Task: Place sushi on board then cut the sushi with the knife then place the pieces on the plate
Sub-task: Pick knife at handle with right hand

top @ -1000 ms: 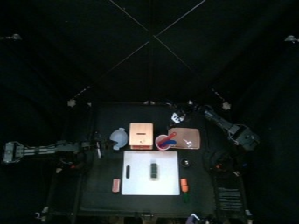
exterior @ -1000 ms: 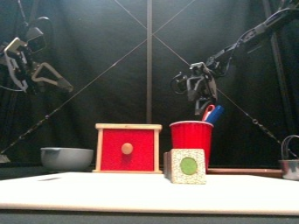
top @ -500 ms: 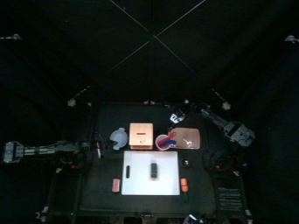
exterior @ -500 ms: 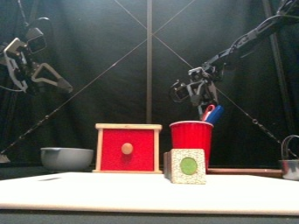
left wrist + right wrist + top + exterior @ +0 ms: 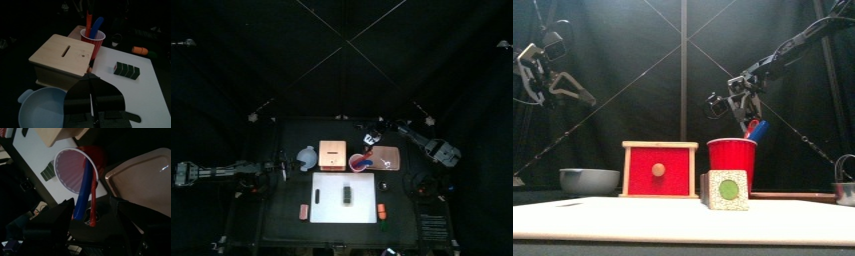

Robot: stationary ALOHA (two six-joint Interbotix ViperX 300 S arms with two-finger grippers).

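Top view: the sushi roll lies on the white board, in front of the right gripper. Front view: that gripper has shifted leftward above the red cup. Right wrist view: its jaws are spread and empty, flanking the blue knife. Left wrist view: the left gripper is closed and empty.

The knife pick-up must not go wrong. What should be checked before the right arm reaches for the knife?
1. Sushi roll lying on the white cutting board: ok.
2. Blue knife standing in the red cup: ok.
3. Right gripper above the cup, jaws open: ok.
4. Jaws lined up on the blue knife rather than the red knife: cannot tell.
5. Left gripper raised at the left, away from the cup: ok.
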